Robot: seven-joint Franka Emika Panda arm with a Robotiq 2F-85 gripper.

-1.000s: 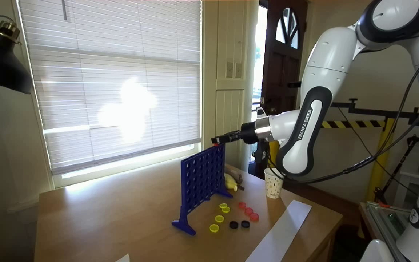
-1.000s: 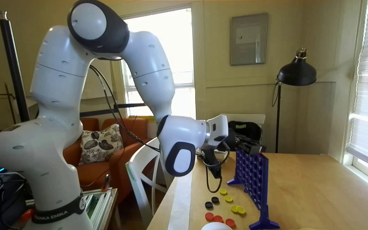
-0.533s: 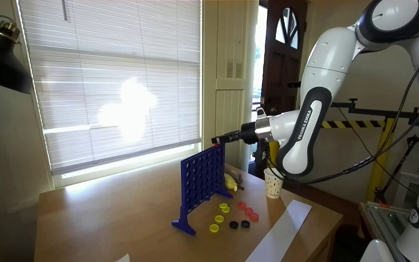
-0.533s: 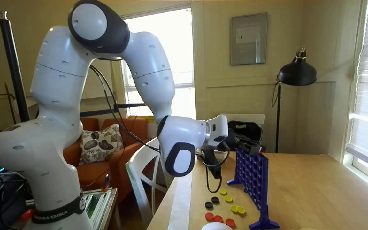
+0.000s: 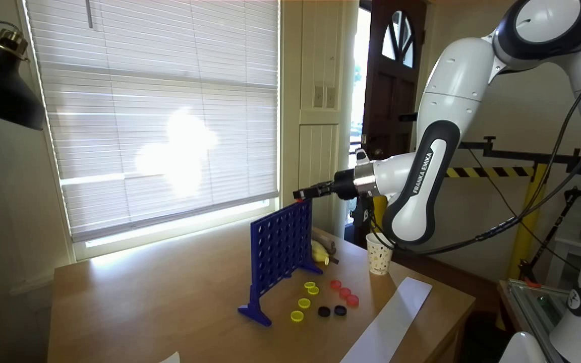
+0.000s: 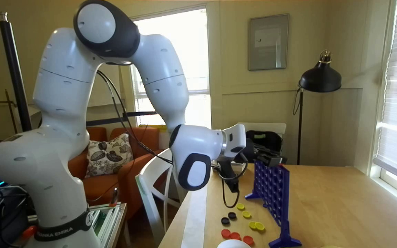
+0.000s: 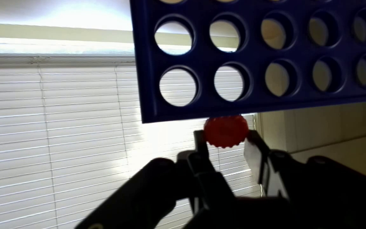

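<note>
My gripper point(image 7: 226, 135) is closed on a red disc point(image 7: 226, 131) with a ridged rim, pinched at its two sides between the fingertips. In the wrist view the disc's upper edge meets the top edge of a blue upright grid rack point(image 7: 204, 58), near one end; I cannot tell whether it sits in the slot. Both exterior views show the gripper point(image 5: 301, 194) at the top of one end of the rack point(image 5: 256, 272), with only a sliver of red point(image 6: 281, 165) visible under the fingertips. No discs are seen in the rack's holes.
On the table point(image 5: 169, 297) beside the rack lie several yellow discs point(image 5: 297, 316), red discs point(image 5: 345, 292) and two black discs point(image 5: 324, 311). A speckled cup point(image 5: 379, 257), a white strip point(image 5: 389, 322) and a yellow object point(image 5: 319, 252) are also there. A cable loop point(image 6: 237, 198) hangs under the wrist.
</note>
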